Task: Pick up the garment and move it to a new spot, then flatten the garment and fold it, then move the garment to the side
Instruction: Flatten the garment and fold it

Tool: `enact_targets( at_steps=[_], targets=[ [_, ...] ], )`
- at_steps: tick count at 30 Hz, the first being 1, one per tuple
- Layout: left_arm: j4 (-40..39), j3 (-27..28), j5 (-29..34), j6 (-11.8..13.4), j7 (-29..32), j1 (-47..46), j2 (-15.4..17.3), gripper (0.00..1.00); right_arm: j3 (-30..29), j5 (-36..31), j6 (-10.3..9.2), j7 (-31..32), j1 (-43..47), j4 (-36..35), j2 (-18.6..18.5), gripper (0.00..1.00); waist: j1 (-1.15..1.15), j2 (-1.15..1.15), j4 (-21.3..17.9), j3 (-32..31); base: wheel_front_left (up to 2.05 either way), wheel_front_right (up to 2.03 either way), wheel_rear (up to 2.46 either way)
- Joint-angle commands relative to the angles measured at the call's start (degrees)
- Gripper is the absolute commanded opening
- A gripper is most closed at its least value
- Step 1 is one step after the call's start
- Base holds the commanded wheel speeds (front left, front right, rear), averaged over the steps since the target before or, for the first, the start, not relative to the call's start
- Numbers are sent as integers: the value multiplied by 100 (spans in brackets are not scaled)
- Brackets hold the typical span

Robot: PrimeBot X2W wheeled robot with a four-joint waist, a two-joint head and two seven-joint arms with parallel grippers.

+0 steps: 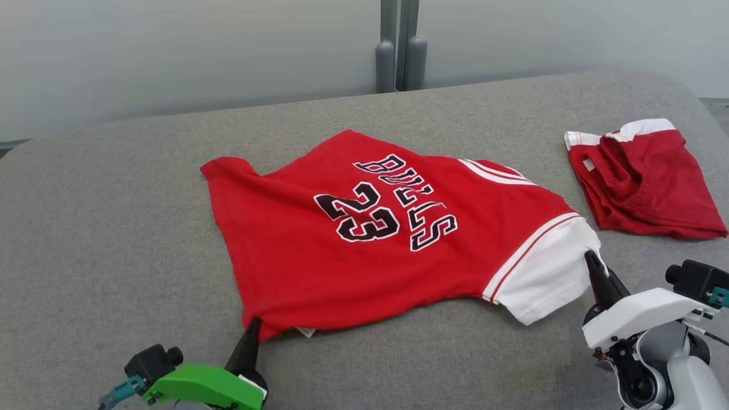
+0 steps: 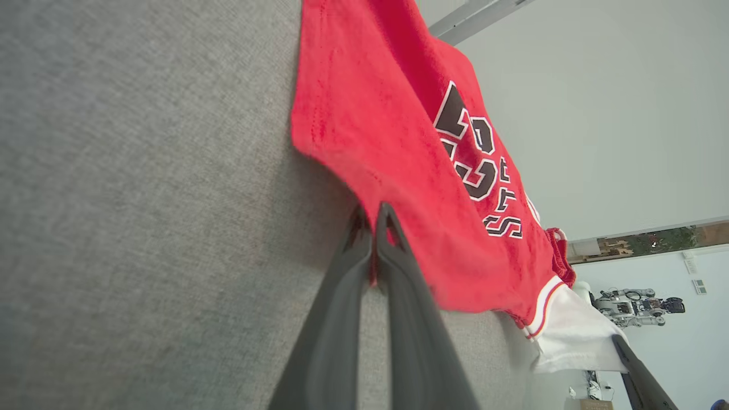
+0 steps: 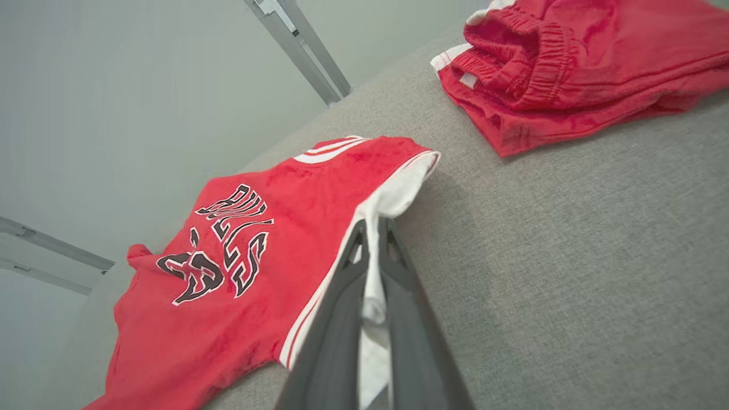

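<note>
garment: red jersey (image 1: 319,267), 23 print up, spread near the middle of the grey counter (image 1: 102,228), shoulders toward robot's right, wrinkled, not flat yet
left tool: (image 1: 252,329) closed, pinching the near hem corner (image 1: 272,324); red cloth sits between the fingers in left wrist view
right tool: (image 1: 592,265) closed on the white sleeve (image 1: 541,279); white cloth bunched between the fingers in right wrist view
why held so: two pinches well apart along the near edge, likely so the jersey lifts or pulls taut without bunching; fits the move or flatten step, can't tell which
other item: red shorts (image 1: 643,182), folded, far right of counter, apart from jersey; probably set aside, so the jersey should keep off them
hidden: far sleeve shows just its striped edge (image 1: 495,171), rest tucked or folded under, can't tell; underside unseen; whether each pinch takes one layer or two, can't tell
cut off: both arms run off the bottom of head view; counter's near edge out of frame
hard to read: small label (image 1: 304,332) beside the hem corner, too small
</note>
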Motion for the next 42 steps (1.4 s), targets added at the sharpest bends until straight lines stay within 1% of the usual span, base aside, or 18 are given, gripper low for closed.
enact_targets(
  at_steps=[1, 4, 7, 11, 17, 25, 26, 30, 34, 38, 42],
  targets=[
    [-171, 107, -131, -18, -25, 89, 59, 0, 47, 86, -1, -68, -75, -85, -13, 0, 0, 0, 5, -57, 0, 0, 0],
    [-546, 260, -291, 0, 22, 148, 121, 0, 110, 222, -1, -125, -127, -216, -15, 0, 0, 0, 10, -135, 0, 0, 0],
    [-1013, 396, -435, 68, 104, 211, 206, 0, 164, 421, -1, -166, -213, -409, -13, 0, 0, 0, 9, -215, 0, 0, 0],
    [-1744, 566, -588, 228, 244, 262, 338, 0, 175, 771, 0, -180, -383, -785, -15, 0, 0, 0, -10, -321, 0, 0, 0],
    [-2921, 811, -770, 577, 580, 205, 632, 0, 4, 1042, 0, -37, -724, -1436, -15, 0, 0, 0, -52, -412, 0, 0, 0],
    [-4477, 1226, -1102, 1165, 1030, -188, 945, 0, -214, 1459, 0, 182, -1146, -2391, -14, 0, 0, 0, -82, -475, 0, 0, 0],
    [-4477, 1226, -1102, 1165, 1030, -188, 945, 0, -214, 1459, 0, 182, -1146, -2391, -14, 0, 0, 0, -82, -475, 0, 0, 0],
    [-5002, 1367, -1217, 1504, 1328, -543, 1141, 0, -269, 1572, 0, 332, -1320, -2822, -14, 0, 0, 0, -75, -462, 0, 0, 0],
    [-5292, 1418, -1303, 1837, 1678, -1012, 1391, 0, -280, 1621, 0, 523, -1506, -3125, -14, 0, 0, 0, -61, -405, 0, 0, 0],
    [-5240, 1328, -1193, 2120, 2050, -1535, 1711, 0, -235, 1478, 0, 728, -1767, -3205, -13, 0, 0, 0, -39, -235, 0, 0, 0],
    [-4866, 1122, -1025, 2284, 2345, -2084, 1958, 0, -55, 1286, 0, 901, -2233, -2900, -12, 0, 0, 0, -18, 90, 0, 0, 0]
  ],
)
